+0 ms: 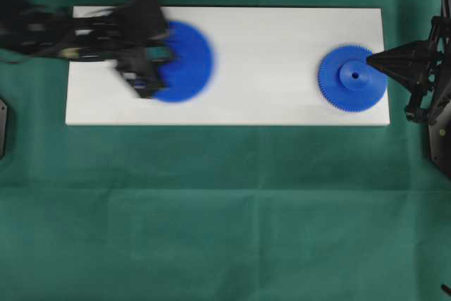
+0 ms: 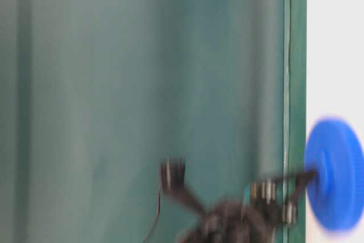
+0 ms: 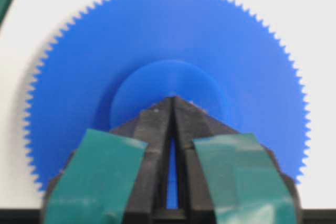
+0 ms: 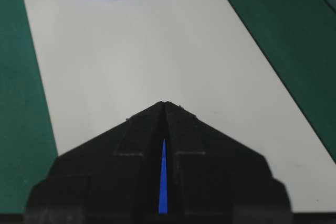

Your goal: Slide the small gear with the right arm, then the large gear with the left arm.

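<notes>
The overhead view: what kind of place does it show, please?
Probably a robot test bench, not a home or factory: a green cloth covers the table, a plain white rectangular board lies on it, and two black robot arms, left and right, work flat blue plastic gears.

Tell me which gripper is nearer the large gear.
Left. The left gripper is closed on the large gear's hub and carrying the gear. The right gripper is at the board's far end, over the edge of the small gear.
</notes>
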{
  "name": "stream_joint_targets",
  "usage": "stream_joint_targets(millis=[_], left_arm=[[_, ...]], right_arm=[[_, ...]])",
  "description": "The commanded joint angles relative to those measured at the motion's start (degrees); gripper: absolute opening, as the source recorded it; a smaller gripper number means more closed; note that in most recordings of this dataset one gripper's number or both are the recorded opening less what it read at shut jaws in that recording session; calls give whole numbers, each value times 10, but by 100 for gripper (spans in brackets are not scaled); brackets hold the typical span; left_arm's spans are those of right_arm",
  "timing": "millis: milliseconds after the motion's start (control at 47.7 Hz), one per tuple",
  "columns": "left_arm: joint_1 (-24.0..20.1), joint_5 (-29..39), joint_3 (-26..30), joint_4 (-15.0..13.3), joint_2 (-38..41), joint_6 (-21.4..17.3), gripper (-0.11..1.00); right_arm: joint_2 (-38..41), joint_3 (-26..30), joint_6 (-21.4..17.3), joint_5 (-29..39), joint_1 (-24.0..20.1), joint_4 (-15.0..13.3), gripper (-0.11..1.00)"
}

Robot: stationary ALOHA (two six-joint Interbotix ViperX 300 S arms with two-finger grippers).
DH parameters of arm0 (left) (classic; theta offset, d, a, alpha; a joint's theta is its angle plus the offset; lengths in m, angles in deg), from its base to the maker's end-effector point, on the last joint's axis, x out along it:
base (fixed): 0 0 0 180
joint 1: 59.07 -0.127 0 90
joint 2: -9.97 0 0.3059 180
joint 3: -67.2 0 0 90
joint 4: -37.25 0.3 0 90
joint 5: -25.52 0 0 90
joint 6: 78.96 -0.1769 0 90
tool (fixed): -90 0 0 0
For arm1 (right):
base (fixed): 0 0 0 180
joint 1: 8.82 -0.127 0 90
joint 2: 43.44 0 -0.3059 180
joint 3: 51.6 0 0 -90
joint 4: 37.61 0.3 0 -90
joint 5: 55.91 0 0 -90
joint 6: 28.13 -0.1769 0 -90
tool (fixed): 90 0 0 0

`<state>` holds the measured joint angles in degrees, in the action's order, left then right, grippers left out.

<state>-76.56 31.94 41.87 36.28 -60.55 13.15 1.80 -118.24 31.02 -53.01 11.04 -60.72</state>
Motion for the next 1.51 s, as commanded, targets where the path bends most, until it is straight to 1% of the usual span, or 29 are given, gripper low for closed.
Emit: stream_joint_targets(millis=[0, 105, 168, 314, 461, 587, 692, 1006, 1362, 1488], left_arm=[[22, 11, 66, 2, 54, -2, 0], [36, 29, 142, 2, 96, -2, 0], [43, 52, 192, 2, 121, -2, 0], [54, 85, 278, 3, 165, -2, 0], [64, 117, 353, 3, 203, -2, 0], [68, 142, 388, 3, 221, -2, 0], [69, 153, 396, 3, 223, -1, 0], [68, 154, 377, 3, 214, -1, 0], [68, 155, 375, 3, 212, 0, 0], [68, 161, 364, 3, 204, 1, 0]], right_arm=[[3, 4, 0, -5, -1, -1, 50], [2, 2, 0, -5, -1, -2, 50], [2, 2, 0, -6, -1, -2, 50], [2, 0, 1, -6, -1, -2, 50], [2, -1, 1, -6, -1, -2, 50], [1, -3, 1, -7, -2, -2, 50], [1, -5, 1, -7, -2, -2, 50], [-3, -6, 1, -8, -2, -2, 50], [-4, -7, 1, -11, -2, -2, 50], [-4, -8, 1, -11, -2, -2, 50]])
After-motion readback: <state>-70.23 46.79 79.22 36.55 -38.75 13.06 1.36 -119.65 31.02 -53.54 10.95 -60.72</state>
